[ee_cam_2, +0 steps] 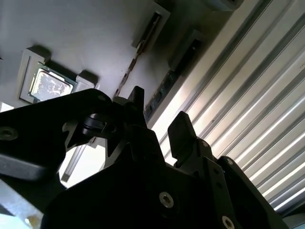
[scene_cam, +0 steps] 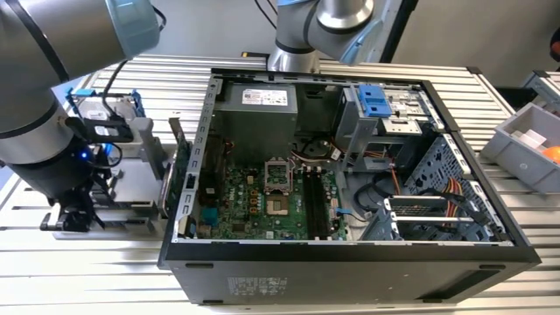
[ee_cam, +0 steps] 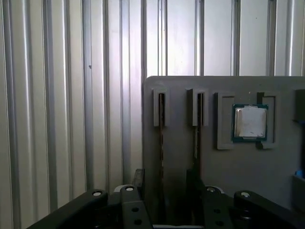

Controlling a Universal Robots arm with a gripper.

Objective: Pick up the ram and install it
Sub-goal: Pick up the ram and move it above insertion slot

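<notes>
The black pincer (ee_cam: 165, 180) hangs over a grey holder block (ee_cam: 238, 176), jaws spread and holding nothing. Its fingers sit either side of the ram (ee_cam: 161, 124), a thin dark strip standing edge-on in a narrow slot; contact cannot be judged. A second stick (ee_cam: 197, 124) fills the neighbouring slot, beside a square silver processor (ee_cam: 249, 122). The holder rests on a ribbed metal counter (ee_cam: 71, 95), at the exterior view's left of a black computer case (scene_cam: 350, 269).

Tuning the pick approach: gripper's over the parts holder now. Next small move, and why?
Probably ease straight down toward the slot. The open gripper hangs above the gray holder, fingers lined up either side of the ram standing on edge in its slot, apparently not touching it.
</notes>
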